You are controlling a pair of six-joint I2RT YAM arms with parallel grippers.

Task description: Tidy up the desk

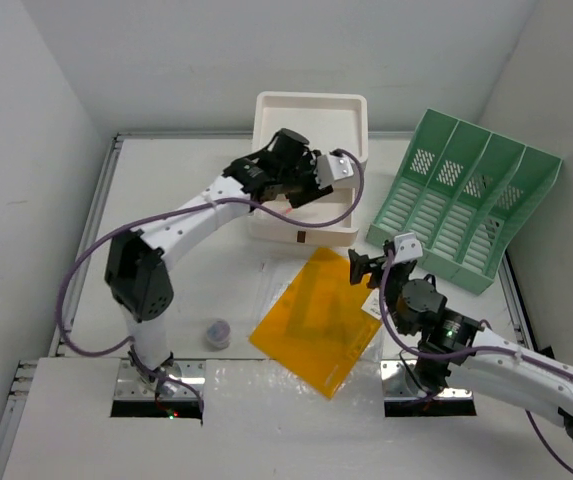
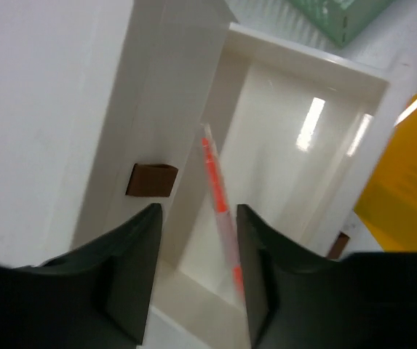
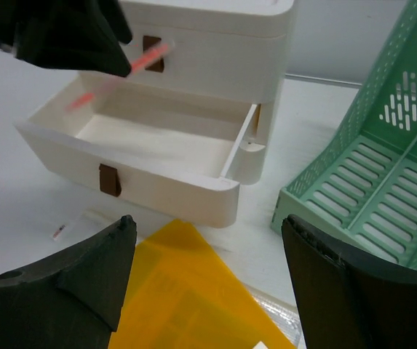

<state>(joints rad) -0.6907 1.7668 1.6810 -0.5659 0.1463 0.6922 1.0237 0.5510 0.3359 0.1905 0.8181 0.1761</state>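
**White table, one drawer pulled out**

White and flat, the table [image 1: 186,200] fills the top view under both arms, with a thin metal rim along its edges. Nearest the arm bases lie a small round cap [image 1: 217,332] and an orange folder [image 1: 316,320], the folder resting askew on a clear sleeve [image 1: 271,290]. The right tool [image 1: 366,268] hovers over the folder's far right corner, its jaws spread wide and grasping nothing. Beyond stands the white drawer box [image 1: 266,130], its lower drawer [image 3: 157,178] pulled open toward the folder. Above that drawer hangs the left tool [image 2: 197,211], released, its jaws parted wider than the red pen [image 2: 215,189], which shows blurred and tilted between them. At the far right a green file rack [image 1: 466,200] lies with its slots facing up.
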